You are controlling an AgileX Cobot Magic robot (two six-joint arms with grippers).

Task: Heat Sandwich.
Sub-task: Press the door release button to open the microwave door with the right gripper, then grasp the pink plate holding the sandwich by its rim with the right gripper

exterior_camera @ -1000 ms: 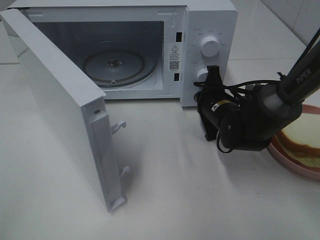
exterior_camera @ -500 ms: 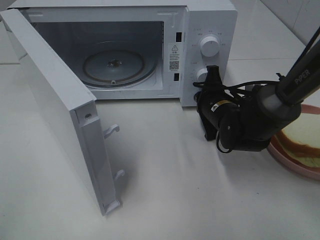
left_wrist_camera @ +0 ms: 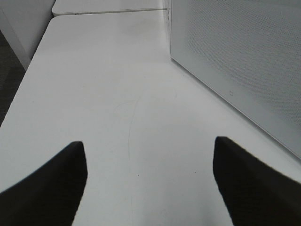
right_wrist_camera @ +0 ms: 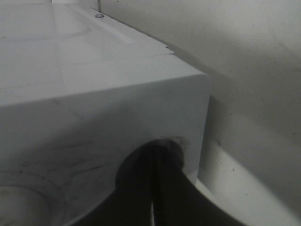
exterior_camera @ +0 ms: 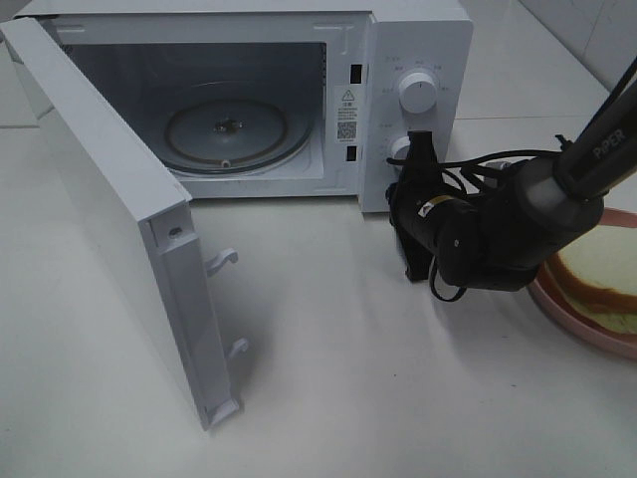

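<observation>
Your right gripper (exterior_camera: 420, 141), pressed together, sits at the microwave's (exterior_camera: 443, 45) front panel. The sandwich (exterior_camera: 602, 279) lies well apart from it, farther from the microwave.

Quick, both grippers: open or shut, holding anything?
Left gripper: open, nothing between its fingers.
Right gripper: shut, holding nothing.

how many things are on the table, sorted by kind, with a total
microwave: 1
glass turntable: 1
pink plate: 1
sandwich: 1
total: 4
</observation>
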